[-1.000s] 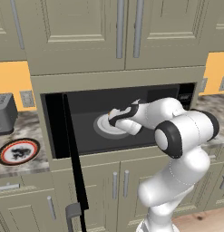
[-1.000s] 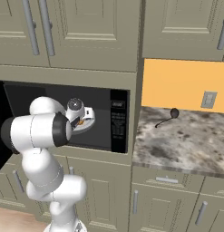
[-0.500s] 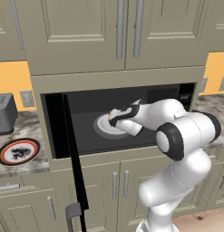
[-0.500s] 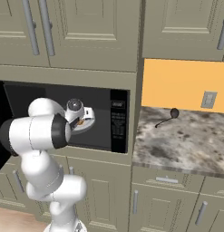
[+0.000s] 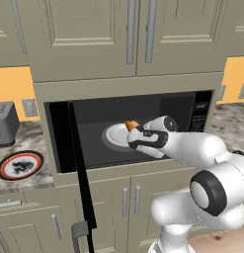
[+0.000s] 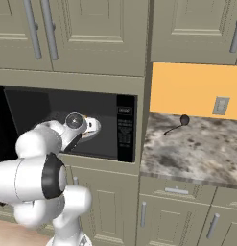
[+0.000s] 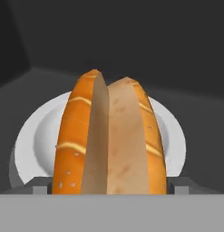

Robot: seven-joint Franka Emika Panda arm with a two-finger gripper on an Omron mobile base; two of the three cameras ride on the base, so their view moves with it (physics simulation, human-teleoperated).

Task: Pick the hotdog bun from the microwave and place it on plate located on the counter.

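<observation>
Reaching into the microwave, the gripper was seen clenched on the hotdog bun just above a white dish. Risk judged: bun knocked loose on door frame during pull-out twd bench plate.

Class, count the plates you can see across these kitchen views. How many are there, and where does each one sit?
2. A plain white plate sits inside the microwave, under the hotdog bun. The red-rimmed plate lies on the counter to the microwave's left. Others may be hidden.

Orange-brown hotdog bun on a plain white plate; red-rimmed patterned plate.
</observation>
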